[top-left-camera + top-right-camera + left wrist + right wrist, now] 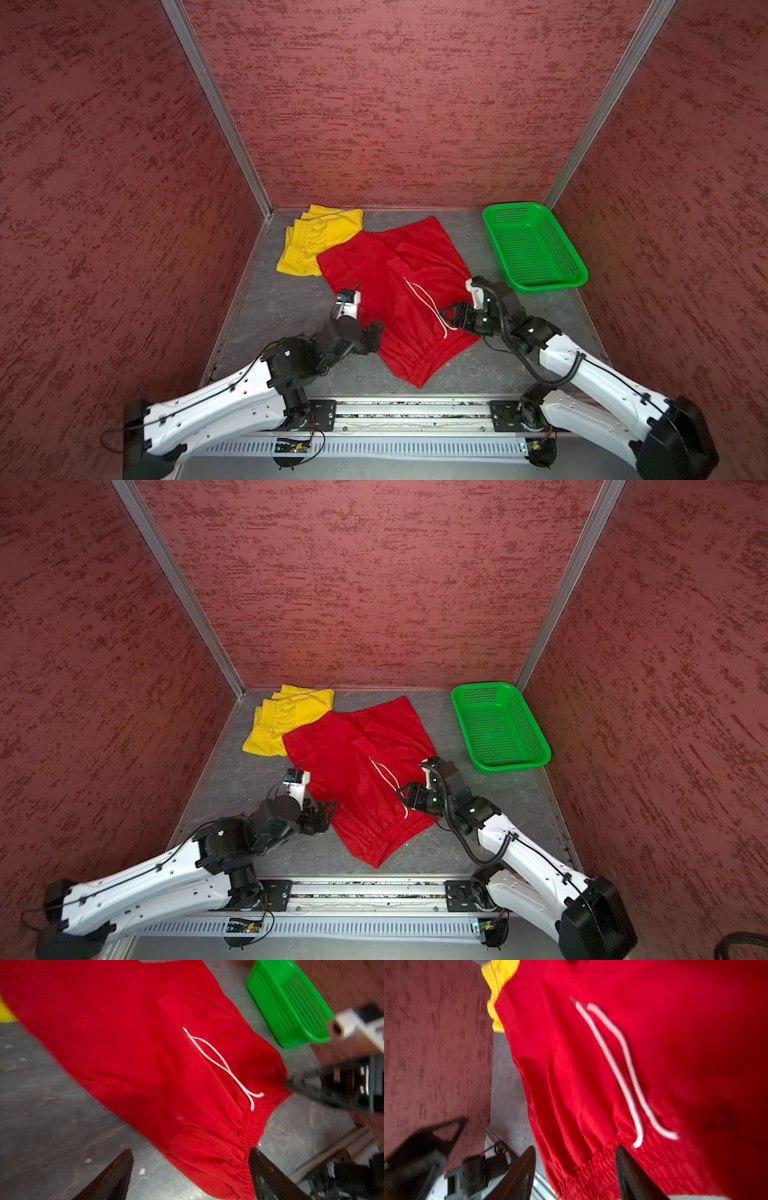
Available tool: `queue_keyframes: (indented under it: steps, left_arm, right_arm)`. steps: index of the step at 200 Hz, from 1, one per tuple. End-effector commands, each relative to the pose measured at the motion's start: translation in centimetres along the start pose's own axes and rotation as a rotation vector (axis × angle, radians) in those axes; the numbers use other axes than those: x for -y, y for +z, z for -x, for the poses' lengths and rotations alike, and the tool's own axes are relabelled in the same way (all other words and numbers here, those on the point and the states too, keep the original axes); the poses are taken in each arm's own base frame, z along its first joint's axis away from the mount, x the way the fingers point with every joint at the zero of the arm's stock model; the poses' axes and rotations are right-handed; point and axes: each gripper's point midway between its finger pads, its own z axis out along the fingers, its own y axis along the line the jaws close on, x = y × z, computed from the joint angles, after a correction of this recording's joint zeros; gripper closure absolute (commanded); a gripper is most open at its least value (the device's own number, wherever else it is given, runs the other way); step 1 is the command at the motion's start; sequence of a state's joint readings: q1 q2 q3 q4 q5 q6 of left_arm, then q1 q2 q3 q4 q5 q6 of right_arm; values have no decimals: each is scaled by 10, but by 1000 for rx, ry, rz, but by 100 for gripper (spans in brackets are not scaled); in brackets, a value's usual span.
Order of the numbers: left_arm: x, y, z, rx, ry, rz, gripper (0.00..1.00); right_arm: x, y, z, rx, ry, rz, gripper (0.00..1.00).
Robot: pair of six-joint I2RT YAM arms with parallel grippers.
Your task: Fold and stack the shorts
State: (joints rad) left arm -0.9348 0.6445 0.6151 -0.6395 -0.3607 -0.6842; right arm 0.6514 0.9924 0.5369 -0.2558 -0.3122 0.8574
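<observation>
Hovering over the near waistband of the red shorts, both arms are working at the folding step, I judge. This pair is lying spread flat on the table, unfolded, with its white drawstring trailing loose.

Taking the green basket as the mark, the red shorts are sitting just beside it. The yellow shorts are resting on the red pair's far side from the basket, one corner tucked under a red leg, and they are looking already folded.

The left gripper is standing at the waistband end farther from the basket with its jaws spread wide, and cloth is lying between them ungripped. The right gripper is standing at the end nearer the basket, its jaws parted less widely and also clamping nothing.

The next move is likely calling for both sets of jaws to close on fabric edges. After that comes carrying one half over the other, keeping the drawstring from snagging, and later stacking the two pairs.
</observation>
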Motion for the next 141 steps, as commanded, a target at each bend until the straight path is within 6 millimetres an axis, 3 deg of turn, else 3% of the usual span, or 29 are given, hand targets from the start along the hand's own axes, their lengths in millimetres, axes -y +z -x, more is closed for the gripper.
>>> queue_keyframes:
  steps: [1,8,27,81,98,117,141]
  left_arm:
    - [-37,-12,8,1,-100,56,8]
    - [-47,-14,17,21,-129,72,0]
    - [-62,-7,33,5,-195,60,0]
    - [-93,52,64,-165,-464,-52,0]
    - [-104,66,69,-189,-473,-19,0]
    - [-121,78,75,-185,-505,24,0]
    - [-142,89,87,-177,-537,64,3]
  right_arm:
    - [-18,17,-14,13,61,39,37]
    - [-17,22,-24,-11,63,20,36]
    - [-15,28,-43,-48,63,-26,34]
    - [-18,34,-90,-127,112,-74,33]
    - [-17,31,-97,-143,111,-110,32]
    - [-1,21,-100,-125,119,-198,32]
    - [5,13,-102,-118,149,-182,31]
